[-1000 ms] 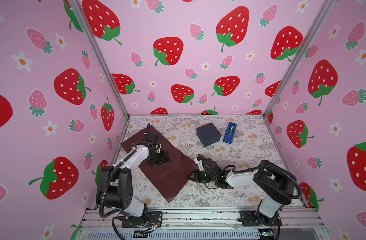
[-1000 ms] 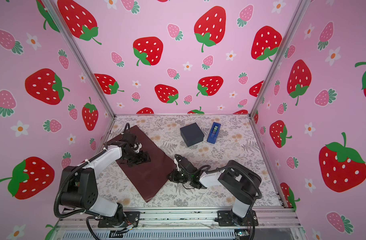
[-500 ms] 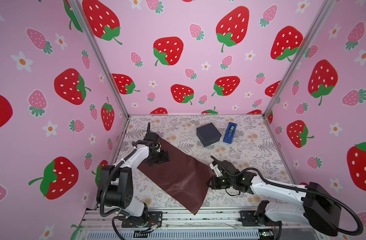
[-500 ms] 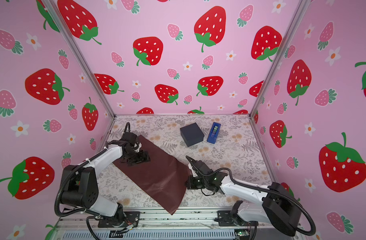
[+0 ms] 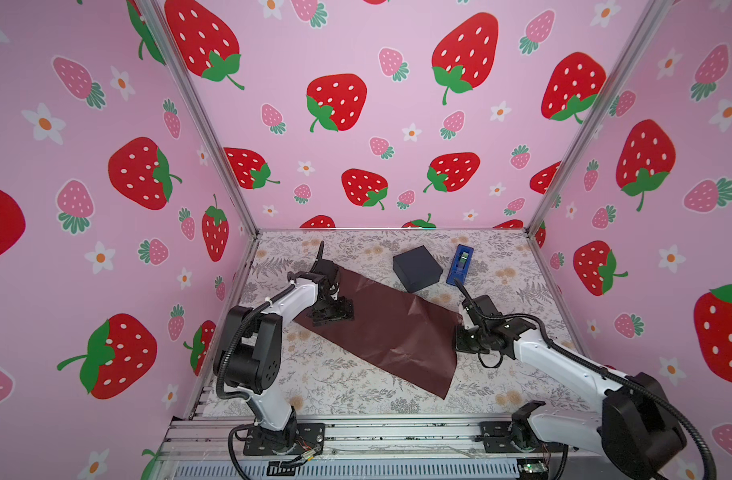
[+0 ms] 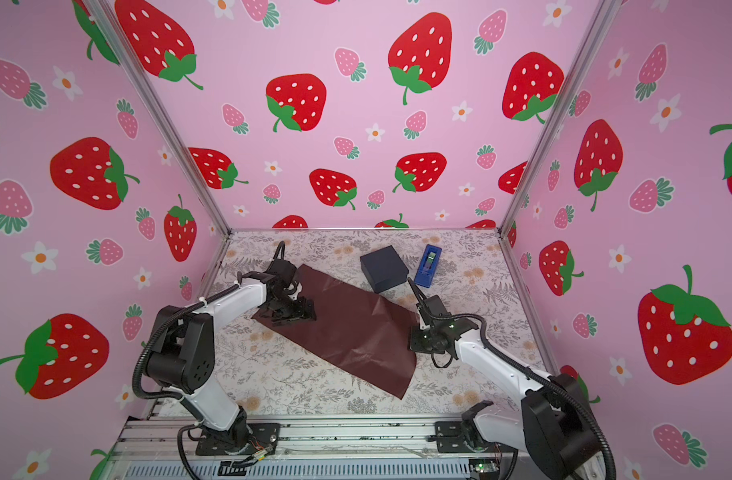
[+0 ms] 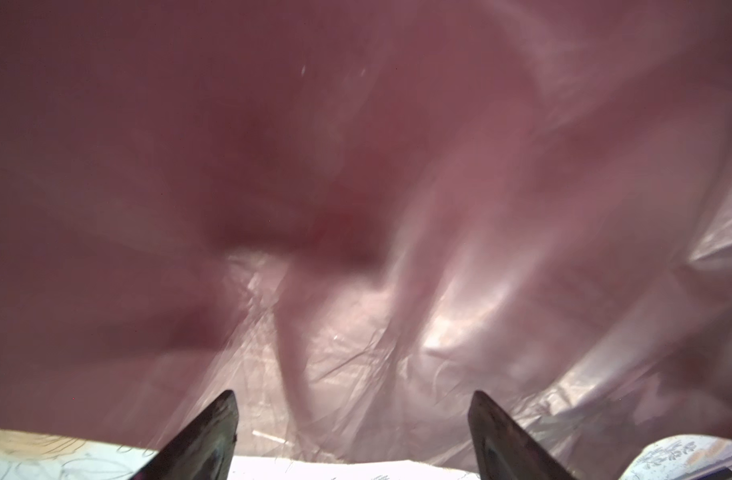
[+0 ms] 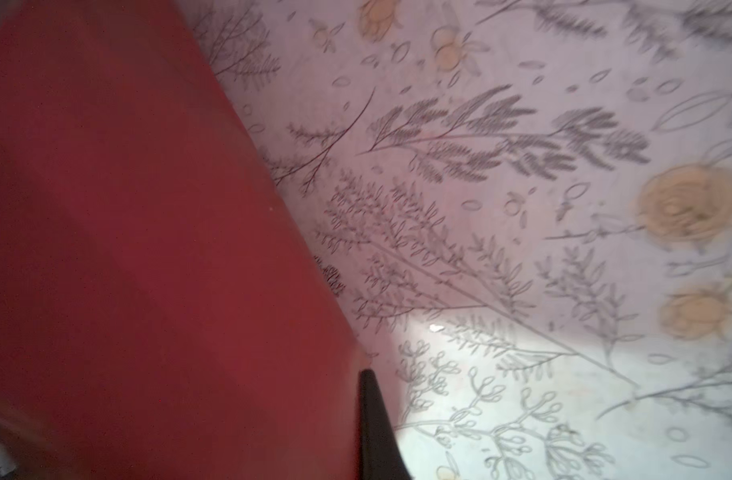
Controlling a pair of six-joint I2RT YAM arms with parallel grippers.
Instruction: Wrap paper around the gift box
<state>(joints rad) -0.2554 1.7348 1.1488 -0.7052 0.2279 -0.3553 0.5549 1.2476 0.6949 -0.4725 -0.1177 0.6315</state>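
The maroon paper (image 5: 380, 332) (image 6: 347, 328) lies spread slantwise across the floral table in both top views. My left gripper (image 5: 331, 313) (image 6: 291, 311) is down on the sheet's left end; in the left wrist view it (image 7: 351, 411) stands open with crinkled paper (image 7: 356, 208) filling the frame. At the sheet's right edge my right gripper (image 5: 459, 332) (image 6: 416, 338) is shut on the paper. The right wrist view shows the paper's red face (image 8: 127, 249) against one dark fingertip (image 8: 372, 415), the other finger hidden behind it. The dark gift box (image 5: 417, 268) (image 6: 384, 269) sits beyond the paper, untouched.
A blue tape dispenser (image 5: 460, 259) (image 6: 427, 266) lies just right of the box. Pink strawberry walls close in the table on three sides, and a metal rail (image 5: 356, 432) runs along the front. Bare floral table (image 8: 522, 208) lies right of the paper.
My right gripper has pulled the paper's edge rightward, swinging the spread sheet round on the table. The left gripper has stayed on the left end.
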